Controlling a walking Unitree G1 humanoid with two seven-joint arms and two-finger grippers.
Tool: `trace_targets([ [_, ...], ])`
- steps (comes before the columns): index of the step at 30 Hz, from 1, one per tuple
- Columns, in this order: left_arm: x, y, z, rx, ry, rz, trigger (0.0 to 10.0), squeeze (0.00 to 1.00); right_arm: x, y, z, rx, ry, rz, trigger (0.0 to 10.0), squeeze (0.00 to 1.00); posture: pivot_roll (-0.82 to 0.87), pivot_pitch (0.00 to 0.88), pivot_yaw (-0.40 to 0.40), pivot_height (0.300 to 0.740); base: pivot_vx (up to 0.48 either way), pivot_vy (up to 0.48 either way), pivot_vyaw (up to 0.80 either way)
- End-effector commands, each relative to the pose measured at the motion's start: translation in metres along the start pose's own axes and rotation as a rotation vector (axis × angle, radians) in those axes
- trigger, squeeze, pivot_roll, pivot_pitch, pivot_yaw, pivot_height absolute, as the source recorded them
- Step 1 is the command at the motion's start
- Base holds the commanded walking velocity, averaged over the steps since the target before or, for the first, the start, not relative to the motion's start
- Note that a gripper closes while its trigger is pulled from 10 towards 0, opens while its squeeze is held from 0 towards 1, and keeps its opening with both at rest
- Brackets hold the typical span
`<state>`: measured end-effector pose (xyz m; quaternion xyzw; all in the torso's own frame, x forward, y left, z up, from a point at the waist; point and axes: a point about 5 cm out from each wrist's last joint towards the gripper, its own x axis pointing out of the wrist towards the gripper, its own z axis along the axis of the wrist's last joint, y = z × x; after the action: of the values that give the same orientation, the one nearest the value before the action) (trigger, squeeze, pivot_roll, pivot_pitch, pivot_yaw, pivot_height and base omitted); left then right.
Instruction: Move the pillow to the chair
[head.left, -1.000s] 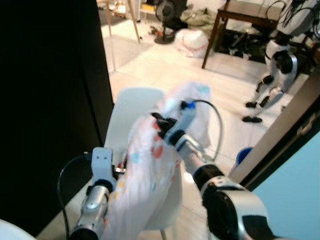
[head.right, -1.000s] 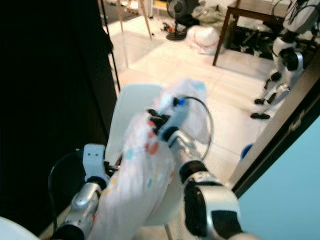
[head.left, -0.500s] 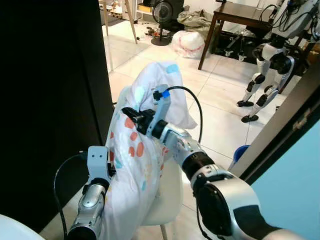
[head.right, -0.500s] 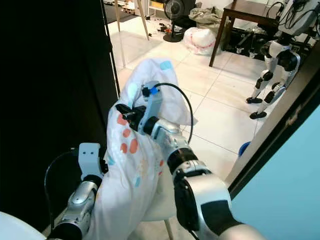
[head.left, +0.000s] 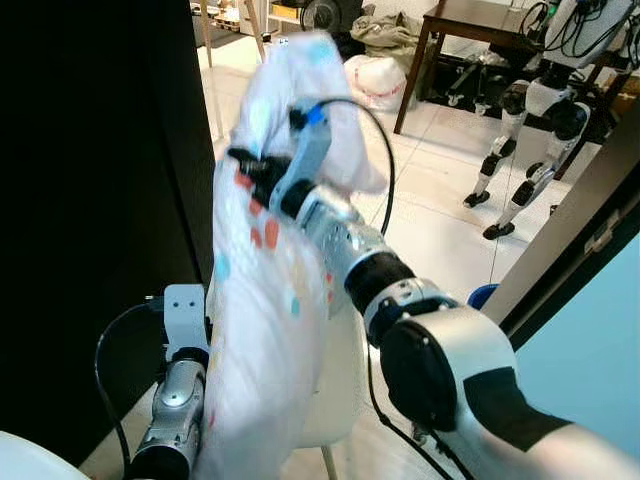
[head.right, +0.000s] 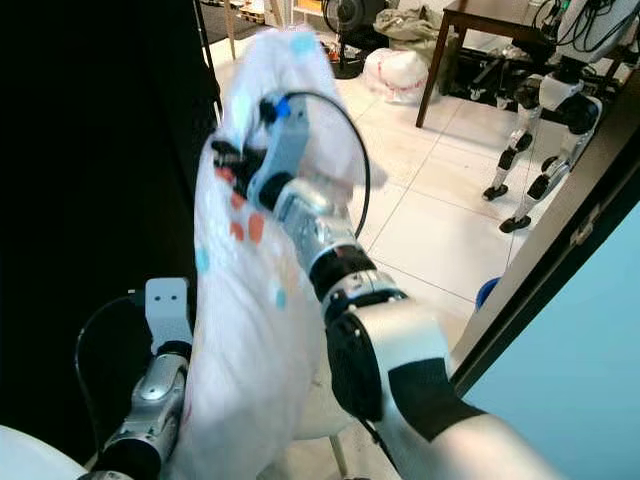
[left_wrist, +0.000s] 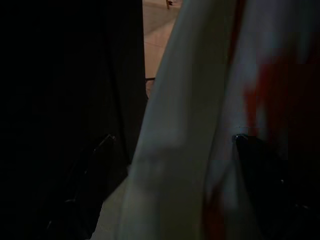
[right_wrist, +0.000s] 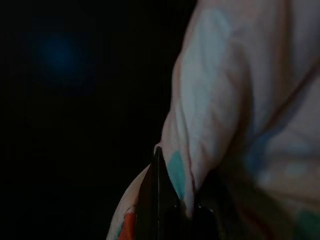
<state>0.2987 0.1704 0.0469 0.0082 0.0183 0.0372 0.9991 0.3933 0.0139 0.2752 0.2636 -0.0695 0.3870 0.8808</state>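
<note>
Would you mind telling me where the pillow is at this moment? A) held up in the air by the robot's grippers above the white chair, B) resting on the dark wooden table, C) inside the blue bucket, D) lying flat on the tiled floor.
A: the pillow hangs upright off the floor, the right gripper pinching it near the top and the left gripper against its lower part, with the white chair below it.

Soft matt cloth pillow (head.left: 265, 300) (spotted)
</note>
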Motion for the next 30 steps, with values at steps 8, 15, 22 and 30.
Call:
trace_targets([
  [8,-0.004,0.009,-0.005,0.082,0.027,0.055,10.0,0.00,-0.007,-0.013,0.005,0.151,-0.118,-0.091,10.0,0.00,0.06,0.047,-0.054,0.740,0.000,0.000,0.00],
  [15,-0.009,0.009,-0.010,0.101,0.043,0.070,10.0,0.00,-0.064,-0.066,-0.070,-0.025,0.180,-0.442,10.0,0.00,0.05,0.061,-0.056,0.740,0.000,0.000,0.00],
  [22,-0.011,0.003,-0.014,0.110,0.060,0.054,10.0,0.00,-0.130,-0.102,-0.119,-0.430,0.603,-0.600,10.0,0.00,0.03,0.066,-0.052,0.740,0.000,0.000,0.00],
  [30,-0.010,-0.001,-0.014,0.113,0.065,0.041,10.0,0.00,-0.154,-0.097,-0.153,-0.476,0.798,-0.475,10.0,0.00,0.02,0.060,-0.048,0.740,0.000,0.000,0.00],
])
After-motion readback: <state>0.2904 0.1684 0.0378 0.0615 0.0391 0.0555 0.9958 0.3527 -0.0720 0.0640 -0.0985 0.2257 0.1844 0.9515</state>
